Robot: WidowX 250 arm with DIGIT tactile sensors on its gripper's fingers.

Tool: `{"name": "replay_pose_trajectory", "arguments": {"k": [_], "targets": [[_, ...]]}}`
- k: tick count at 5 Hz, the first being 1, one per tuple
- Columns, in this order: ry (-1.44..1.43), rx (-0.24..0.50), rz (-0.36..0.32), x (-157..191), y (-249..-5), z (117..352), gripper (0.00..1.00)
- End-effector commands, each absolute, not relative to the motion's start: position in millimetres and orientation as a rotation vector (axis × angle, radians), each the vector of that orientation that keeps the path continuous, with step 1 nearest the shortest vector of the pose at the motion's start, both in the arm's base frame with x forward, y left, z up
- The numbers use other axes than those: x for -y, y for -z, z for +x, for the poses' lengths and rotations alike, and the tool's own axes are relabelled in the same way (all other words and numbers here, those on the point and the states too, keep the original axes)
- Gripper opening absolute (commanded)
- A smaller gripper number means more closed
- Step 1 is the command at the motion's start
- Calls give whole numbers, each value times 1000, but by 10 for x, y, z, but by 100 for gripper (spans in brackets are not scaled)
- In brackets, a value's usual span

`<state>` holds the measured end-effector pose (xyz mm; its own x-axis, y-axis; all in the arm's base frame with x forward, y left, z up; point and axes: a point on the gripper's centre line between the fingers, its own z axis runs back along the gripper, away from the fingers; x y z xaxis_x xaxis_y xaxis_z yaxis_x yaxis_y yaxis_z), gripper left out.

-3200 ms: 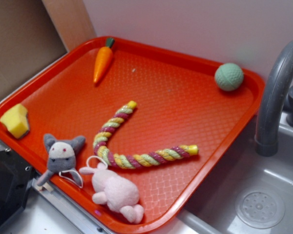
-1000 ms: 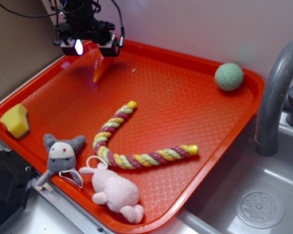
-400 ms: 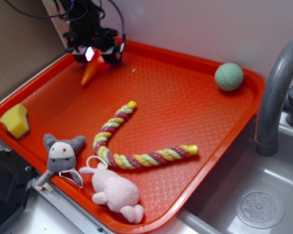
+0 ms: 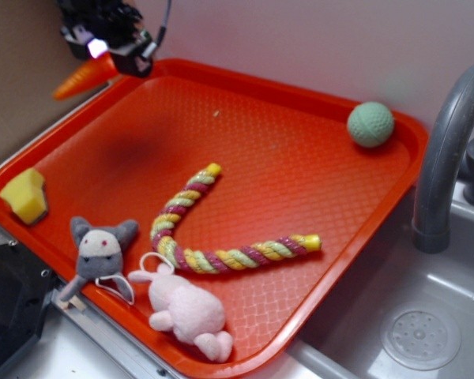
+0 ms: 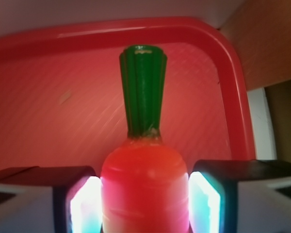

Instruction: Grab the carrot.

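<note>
Lifted-off-tray now: carrot in end effector

Hmm, correcting to the required opening:

Hovering higher now: carrot

So the gripper is up at the far left corner, raised off the surface, cables trailing up from it. Jaws are clamped on the carrot, one lit pad pressed to each side, tip sticking out to the left.

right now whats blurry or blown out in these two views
Exterior view: the hand and carrot are smeared by motion blur, with a glowing violet light spot on the hand; a soft dark shadow sits on the tray. Wrist view: the finger pads flanking the carrot are blown out white-cyan, and the carrot's body is soft, close-up.
</note>
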<state>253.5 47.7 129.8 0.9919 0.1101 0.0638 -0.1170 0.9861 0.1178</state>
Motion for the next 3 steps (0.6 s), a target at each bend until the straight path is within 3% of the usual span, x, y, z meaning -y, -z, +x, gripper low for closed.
{"name": "replay_pose_trajectory", "arguments": {"k": [1,2,3], "targets": [[179,77,46,253,-2160,2350,0],[232,122,-19,488,-2396,2319,0],[169,190,-34,535,-2452,2276,0]]}}
